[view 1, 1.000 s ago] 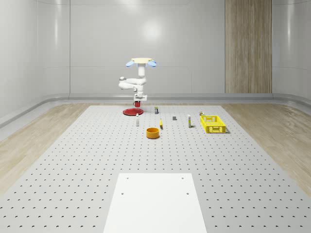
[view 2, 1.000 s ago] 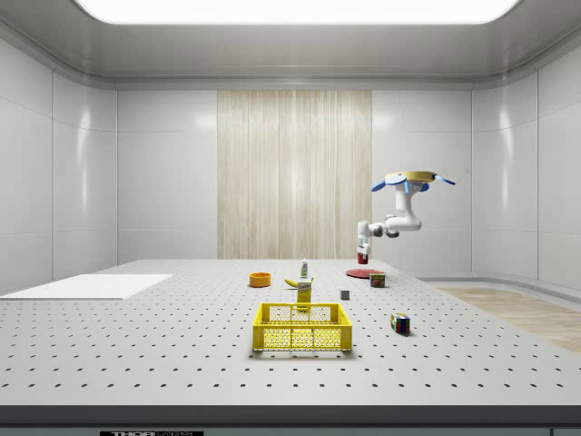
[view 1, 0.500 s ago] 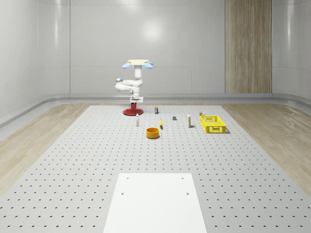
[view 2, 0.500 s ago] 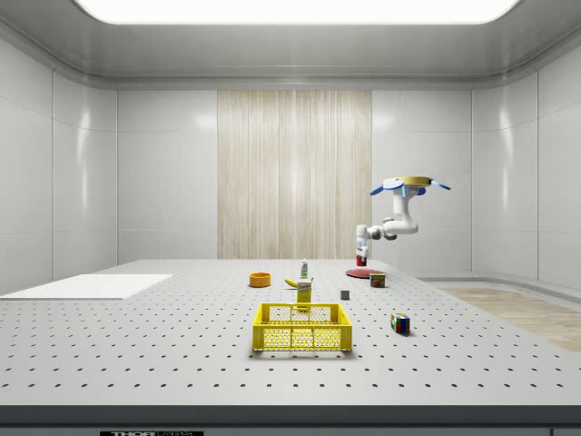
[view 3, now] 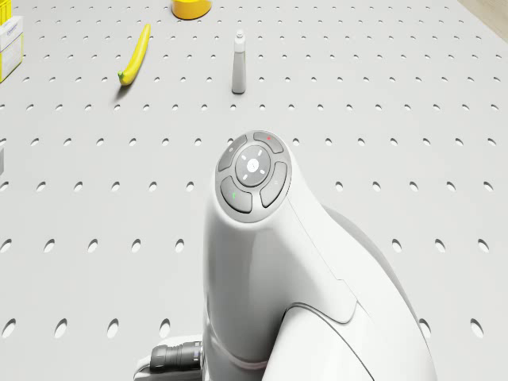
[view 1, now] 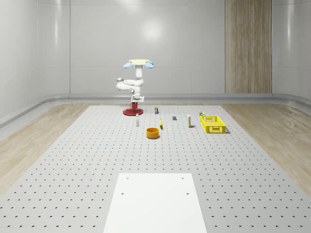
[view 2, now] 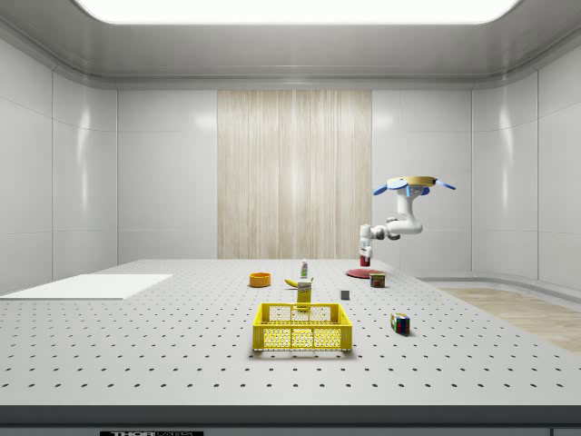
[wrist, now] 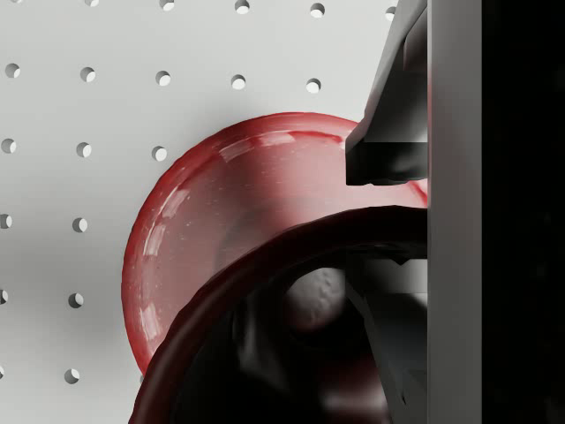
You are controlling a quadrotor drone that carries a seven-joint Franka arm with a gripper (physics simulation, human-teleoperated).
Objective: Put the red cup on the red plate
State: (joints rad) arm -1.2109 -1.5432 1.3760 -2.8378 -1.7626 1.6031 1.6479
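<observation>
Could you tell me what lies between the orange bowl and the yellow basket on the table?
In the whole-scene view, a banana and a small box stand between the orange bowl and yellow basket.

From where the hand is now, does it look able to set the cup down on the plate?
Probably yes. The hand holds the cup right above the plate, the drone hovers close by, and nothing lies between cup and plate.

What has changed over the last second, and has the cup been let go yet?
The drone drifted toward the whole-scene view's left, then settled, lowering the red cup closer to the red plate below it. In the wrist view the gripper still holds the cup by its rim, so it is not released. The orange bowl and yellow crate stayed put.
</observation>
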